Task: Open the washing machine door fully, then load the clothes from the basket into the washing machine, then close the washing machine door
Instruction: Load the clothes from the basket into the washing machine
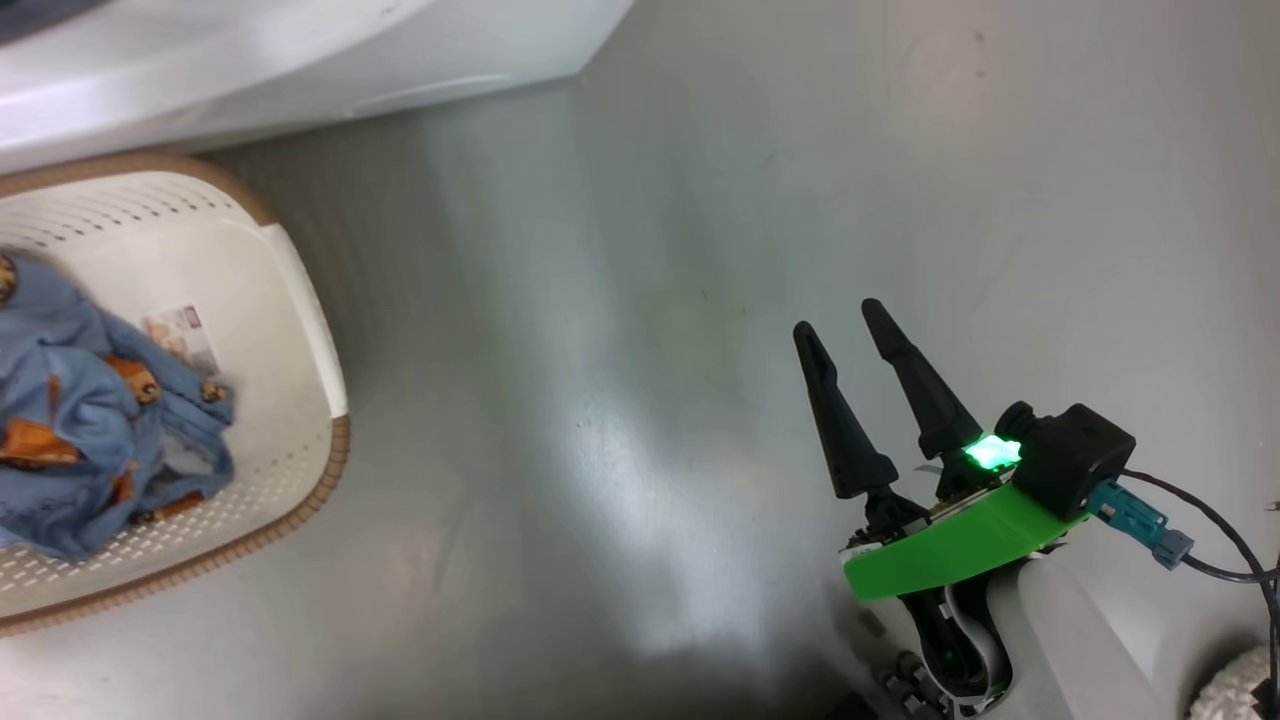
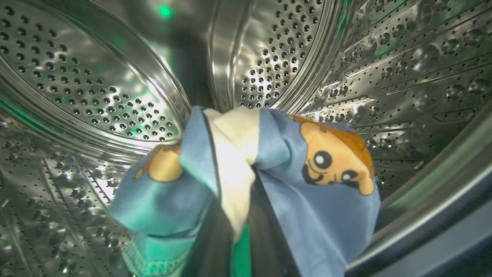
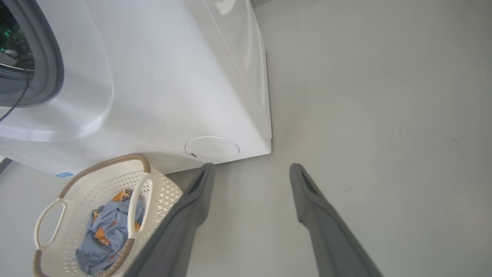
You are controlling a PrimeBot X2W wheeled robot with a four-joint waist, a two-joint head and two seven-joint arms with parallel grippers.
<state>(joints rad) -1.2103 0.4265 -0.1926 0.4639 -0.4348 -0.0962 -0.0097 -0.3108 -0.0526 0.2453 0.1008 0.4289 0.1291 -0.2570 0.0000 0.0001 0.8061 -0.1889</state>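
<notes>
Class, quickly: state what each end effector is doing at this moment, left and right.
Left end effector: closed, holding a blue garment inside the drum.
Right end effector: open, holding nothing.

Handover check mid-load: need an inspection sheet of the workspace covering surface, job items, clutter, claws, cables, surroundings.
Surface: glossy grey floor, bare where seen.
Job's things: washing machine with steel drum exposed; basket beside it holds blue printed clothes; one garment is inside the drum.
Clutter: nothing seen.
Claws: left claw shut on garment, inside the drum; right claw open, empty, above floor.
Cables: black cable at the right wrist; thin dark cable crosses the machine's opening.
Surroundings: nothing seen.
</notes>
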